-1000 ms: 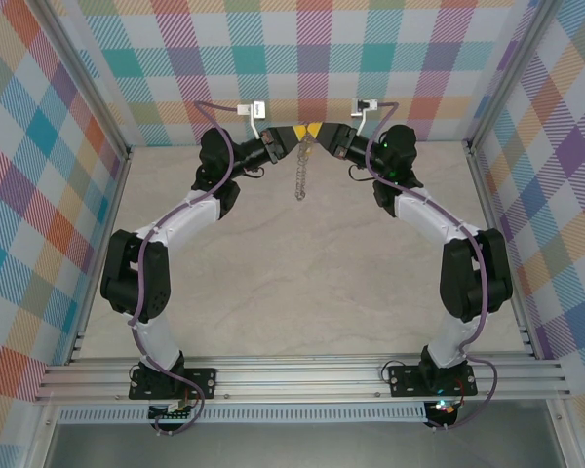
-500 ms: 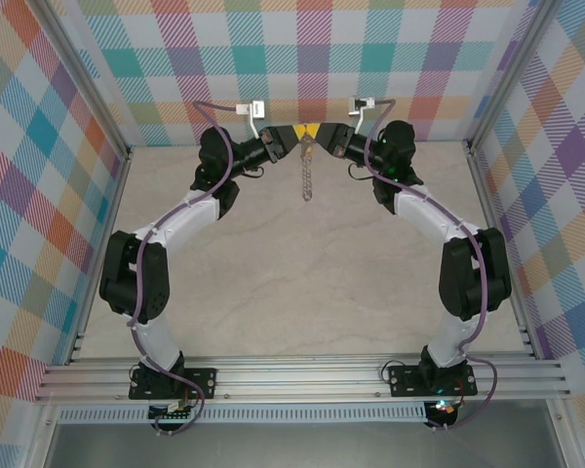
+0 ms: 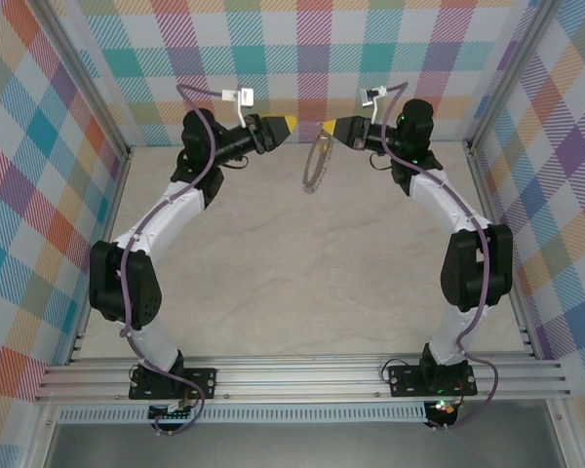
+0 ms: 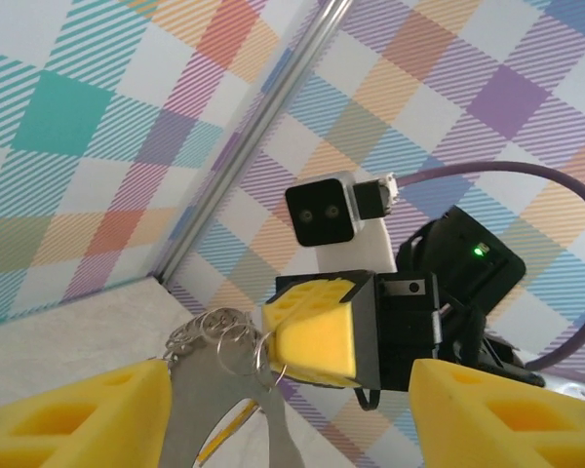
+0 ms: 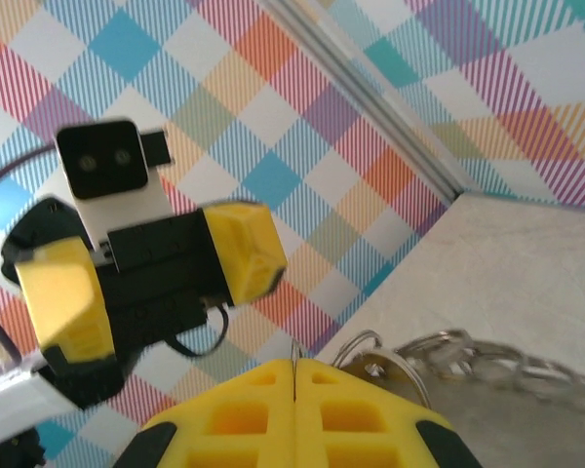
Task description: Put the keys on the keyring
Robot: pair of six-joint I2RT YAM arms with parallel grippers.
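Note:
The keyring (image 3: 316, 166), a thin grey ring fringed with small silvery loops, hangs in the air near the back wall. My right gripper (image 3: 333, 129) is shut on its top edge; in the right wrist view the ring's wire runs between the closed yellow pads (image 5: 253, 409), with the loops (image 5: 448, 349) to the right. My left gripper (image 3: 281, 124) stands open just left of the ring, apart from it. In the left wrist view the ring's arch (image 4: 219, 390) sits between my spread left fingers (image 4: 78, 419). A thin yellow-orange sliver (image 4: 224, 436) under the arch may be the keys; I cannot tell.
Beige tabletop (image 3: 302, 283) lies below both raised arms. The plaid back wall (image 3: 302, 58) is close behind the grippers, and plaid side walls on aluminium posts (image 3: 96, 117) close in the left and right sides.
My left gripper has opened and drawn back to the left. The right gripper has shifted right with the keyring, which now hangs as a visible loop instead of edge-on.

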